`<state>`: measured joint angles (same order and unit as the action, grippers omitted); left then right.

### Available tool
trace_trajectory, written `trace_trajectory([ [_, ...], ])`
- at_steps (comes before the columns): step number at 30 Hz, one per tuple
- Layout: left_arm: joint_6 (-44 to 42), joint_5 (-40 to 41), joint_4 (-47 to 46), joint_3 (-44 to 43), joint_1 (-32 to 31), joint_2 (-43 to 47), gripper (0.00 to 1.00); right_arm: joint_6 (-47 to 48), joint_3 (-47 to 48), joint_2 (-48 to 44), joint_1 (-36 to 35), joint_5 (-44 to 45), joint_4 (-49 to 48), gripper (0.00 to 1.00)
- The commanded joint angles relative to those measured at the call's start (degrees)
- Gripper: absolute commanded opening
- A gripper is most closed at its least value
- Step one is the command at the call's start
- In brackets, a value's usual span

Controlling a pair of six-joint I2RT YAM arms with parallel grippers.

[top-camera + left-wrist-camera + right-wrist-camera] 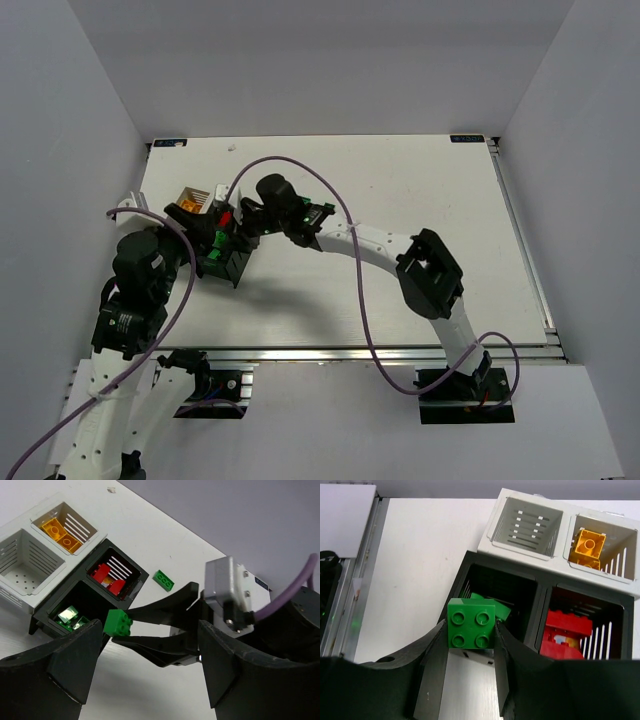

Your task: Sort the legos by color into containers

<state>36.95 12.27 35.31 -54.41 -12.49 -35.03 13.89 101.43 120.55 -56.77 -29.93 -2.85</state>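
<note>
My right gripper [471,645] is shut on a green four-stud lego [471,623] and holds it over the near edge of the black bin [465,577], at its green compartment, where other green legos [500,609] lie. The compartment beside it holds red legos [567,627]. One white bin holds yellow-orange legos [587,547]; the other white bin [527,522] is empty. In the left wrist view the held green lego [118,622] hangs just beside the black bin [142,575]. My left gripper [150,680] is open and empty, high over the table next to the bins.
A loose green lego [163,579] lies on the table just past the black bin. In the top view the bins [195,200] stand at the table's left, with both grippers crowded round them. A purple cable [330,200] arcs over the right arm.
</note>
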Motion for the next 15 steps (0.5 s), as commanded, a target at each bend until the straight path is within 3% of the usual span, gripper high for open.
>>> trace_trajectory([
  [1,0.4,2.1,1.2,-0.2,0.2,0.9,0.86,-2.1,4.6,2.0,-0.8,2.3,-5.2,0.08],
  [5,0.1,2.5,1.5,-0.2,0.3,1.3,0.86,-2.6,6.7,4.5,-1.5,3.0,-6.2,0.12],
  [11,0.0,3.0,2.4,-0.3,0.3,1.7,0.86,-2.6,8.5,7.0,-2.3,4.7,-7.7,0.28],
  [15,-0.1,2.8,2.4,-0.3,0.3,1.7,0.87,-1.9,9.3,7.9,-2.4,5.3,-8.2,0.54],
])
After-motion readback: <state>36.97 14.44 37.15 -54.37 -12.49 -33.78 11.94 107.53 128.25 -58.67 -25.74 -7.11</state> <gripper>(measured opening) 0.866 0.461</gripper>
